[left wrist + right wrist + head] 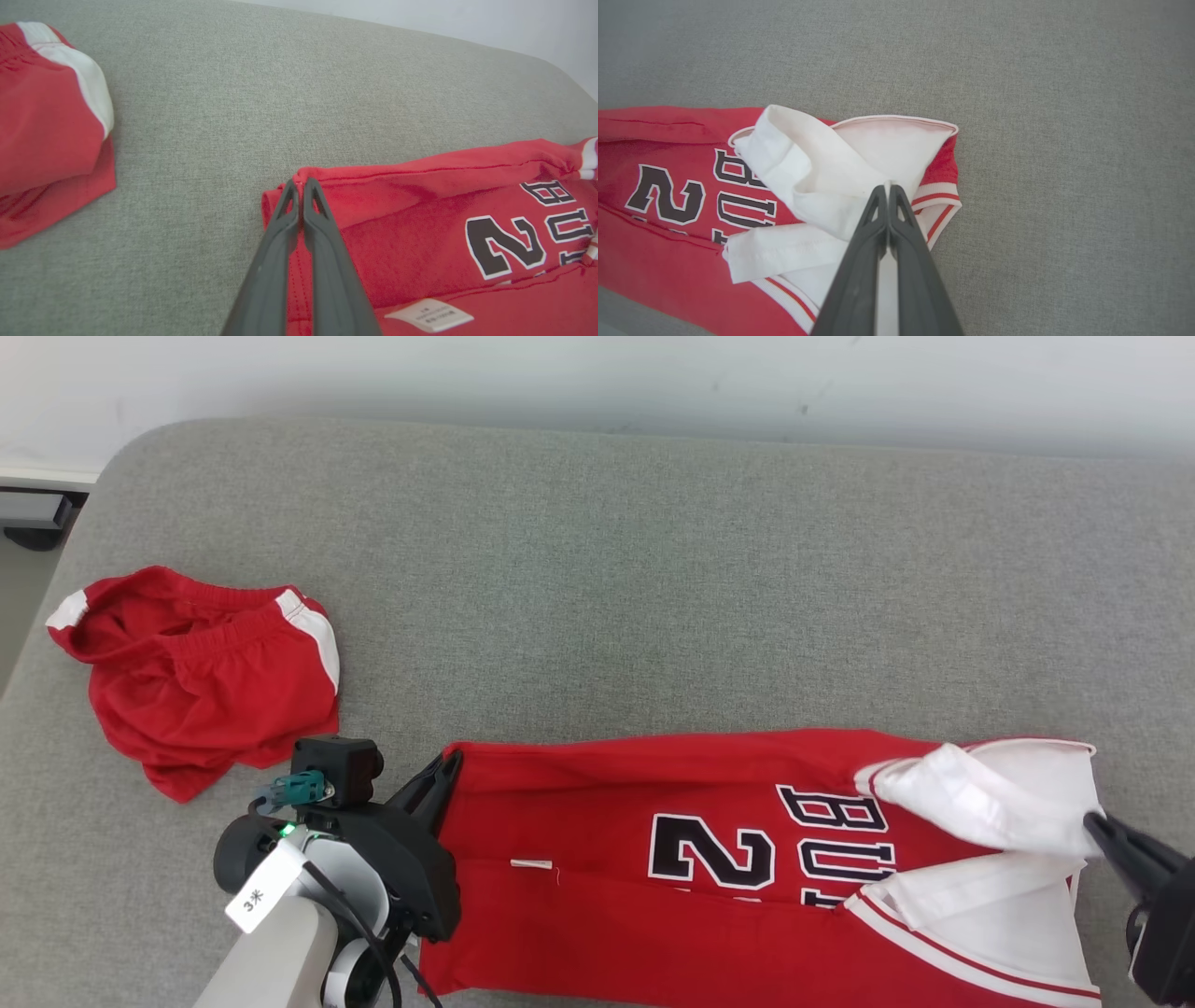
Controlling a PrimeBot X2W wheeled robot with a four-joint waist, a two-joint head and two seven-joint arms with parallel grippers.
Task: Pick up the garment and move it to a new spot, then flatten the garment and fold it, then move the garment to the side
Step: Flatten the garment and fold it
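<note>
We see the garment, a red jersey with white sleeves, lying on the grey cushion across the lower part of the head view. Its long axis runs from 9 o'clock to 3 o'clock, with the hem at the 9 o'clock end and the white sleeves at the 3 o'clock end.

The left gripper sits at the far hem corner. Its fingers are drawn together to a hairline gap and appear to pinch the red edge there. From it the cloth stretches away toward 3 o'clock.

The right gripper is at the opposite end. Its fingers are closed on a bunched fold of white sleeve cloth, and the body runs off toward 9 o'clock.

Each arm has the end nearer to it, so we judge the two grips to bracket the long axis. The next move, either a pull apart to flatten or a sweep of the far edge toward 6 o'clock to fold, turns on keeping the two grippers level along that line. The sleeve end looks rumpled, so it may drag unevenly.

The red shorts lie at 10 o'clock from the left gripper, well apart from the garment.
</note>
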